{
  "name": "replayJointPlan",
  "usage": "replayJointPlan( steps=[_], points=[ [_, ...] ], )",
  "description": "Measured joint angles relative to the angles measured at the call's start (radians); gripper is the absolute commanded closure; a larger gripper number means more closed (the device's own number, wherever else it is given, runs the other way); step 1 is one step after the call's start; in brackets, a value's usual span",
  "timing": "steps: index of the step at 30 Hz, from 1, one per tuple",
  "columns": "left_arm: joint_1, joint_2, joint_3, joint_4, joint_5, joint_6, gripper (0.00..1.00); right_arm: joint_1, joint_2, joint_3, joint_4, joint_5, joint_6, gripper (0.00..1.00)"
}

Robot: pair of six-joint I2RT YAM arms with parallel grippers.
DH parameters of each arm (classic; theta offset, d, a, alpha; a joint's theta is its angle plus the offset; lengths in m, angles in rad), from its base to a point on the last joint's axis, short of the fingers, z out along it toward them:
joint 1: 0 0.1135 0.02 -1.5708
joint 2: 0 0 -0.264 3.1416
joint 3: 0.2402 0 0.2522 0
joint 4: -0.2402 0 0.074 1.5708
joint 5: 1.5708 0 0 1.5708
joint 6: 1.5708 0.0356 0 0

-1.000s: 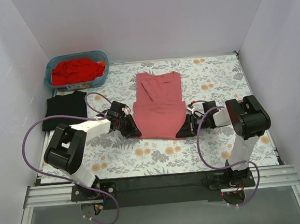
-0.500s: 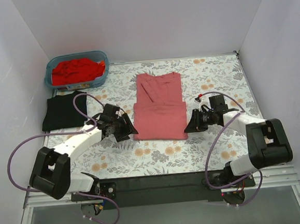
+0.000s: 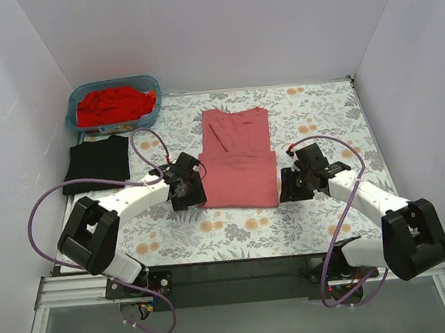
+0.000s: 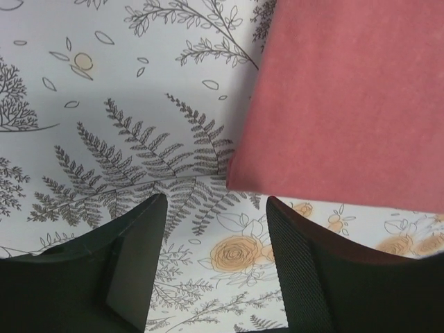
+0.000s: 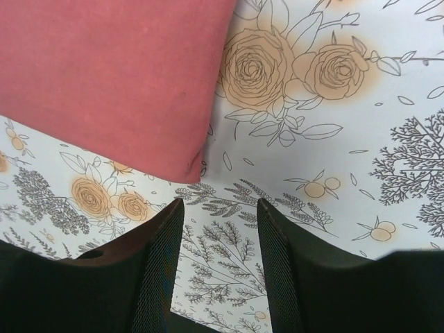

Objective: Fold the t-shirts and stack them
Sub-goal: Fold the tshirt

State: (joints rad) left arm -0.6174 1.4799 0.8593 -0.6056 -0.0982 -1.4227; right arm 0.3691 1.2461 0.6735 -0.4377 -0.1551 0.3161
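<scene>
A salmon-pink t-shirt (image 3: 237,159) lies partly folded on the table's middle, its near half doubled over. Its near left corner shows in the left wrist view (image 4: 340,104), its near right corner in the right wrist view (image 5: 111,76). My left gripper (image 3: 195,193) is open and empty at the shirt's near left corner (image 4: 215,270). My right gripper (image 3: 284,186) is open and empty just right of the near right corner (image 5: 215,263). A folded black t-shirt (image 3: 95,164) lies at the left. Red t-shirts (image 3: 116,104) fill the blue basket.
The blue basket (image 3: 151,83) stands at the back left corner. A floral table cover (image 3: 319,120) lies over the table between white walls. Purple cables loop from both arms. A black rail (image 3: 238,269) runs along the near edge.
Both grippers have let go of the pink shirt's near edge and drawn slightly back from it. The left gripper has moved only a little; the right gripper has moved a little to the right and up.
</scene>
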Motion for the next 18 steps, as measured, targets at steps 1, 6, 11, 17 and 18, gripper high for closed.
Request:
replayJointPlan(
  steps=[1, 6, 11, 17, 18],
  points=[
    [-0.001, 0.021, 0.010, 0.000, -0.007, 0.006, 0.44, 0.015, 0.005, 0.000, -0.003, 0.008, 0.003, 0.47],
    [-0.017, 0.077, 0.058, 0.010, -0.019, 0.021, 0.47, 0.063, 0.019, 0.011, -0.009, 0.040, 0.024, 0.46],
    [-0.031, 0.118, 0.074, 0.025, -0.018, 0.030, 0.52, 0.092, 0.021, 0.011, -0.007, 0.060, 0.045, 0.37],
    [-0.040, 0.158, 0.086, 0.030, -0.018, 0.043, 0.64, 0.134, 0.055, 0.013, -0.005, 0.087, 0.062, 0.36],
    [-0.042, 0.161, 0.089, 0.030, -0.018, 0.045, 0.66, 0.143, 0.061, 0.014, -0.005, 0.095, 0.064, 0.36]
  ],
)
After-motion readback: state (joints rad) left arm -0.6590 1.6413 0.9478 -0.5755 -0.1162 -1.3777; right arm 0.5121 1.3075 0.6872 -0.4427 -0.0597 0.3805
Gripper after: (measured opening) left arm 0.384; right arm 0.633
